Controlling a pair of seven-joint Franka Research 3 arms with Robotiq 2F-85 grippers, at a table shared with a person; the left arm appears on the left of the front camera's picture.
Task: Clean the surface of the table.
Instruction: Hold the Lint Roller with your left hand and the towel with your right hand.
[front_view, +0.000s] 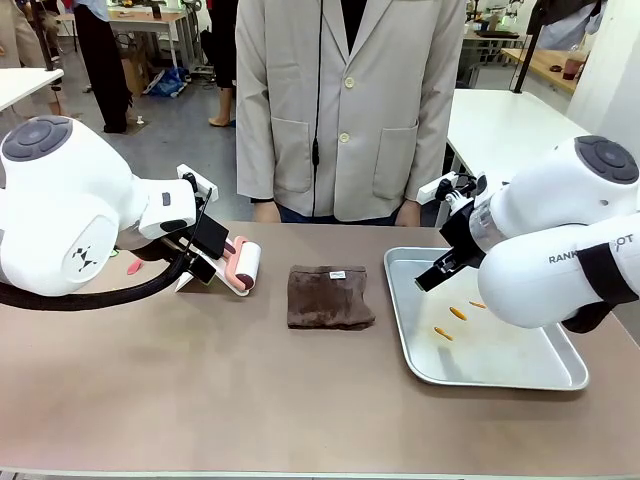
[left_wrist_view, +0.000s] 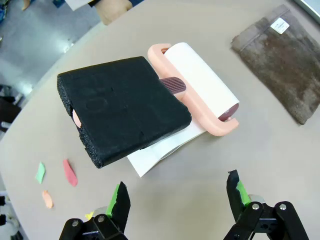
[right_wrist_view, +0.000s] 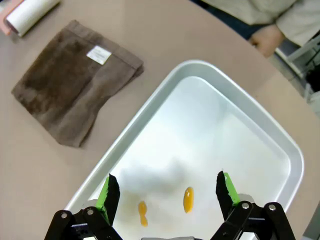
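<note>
The table (front_view: 250, 400) runs across the whole front view, its taupe-brown top reaching from the near edge to the person (front_view: 350, 100) in a pale jacket standing at the far side. In the middle lies a folded brown cloth (front_view: 329, 297), flat, its small white label facing up. Just left of it lies a pink lint roller (front_view: 243, 267) with a white roll, resting on a white sheet (left_wrist_view: 150, 162). A black foam block (left_wrist_view: 122, 107) covers the roller's handle, with a bit of pink showing at its end.

Further left, small paper scraps sit on the bare tabletop: a green one (left_wrist_view: 40, 172), a red one (left_wrist_view: 70, 172) and an orange one (left_wrist_view: 47, 199), close together. On the right side of the table lies a silver tray (front_view: 500, 370), close beside the cloth, with a few orange bits (front_view: 457, 313) inside.

The left gripper (left_wrist_view: 177, 192) hangs over the table just short of the foam block, fingers spread wide with nothing between them. The right gripper (right_wrist_view: 166, 187) hovers above the tray's left part, over the orange bits, fingers also wide apart and gripping nothing. The person's hands (front_view: 408, 212) rest at the table's far edge.
</note>
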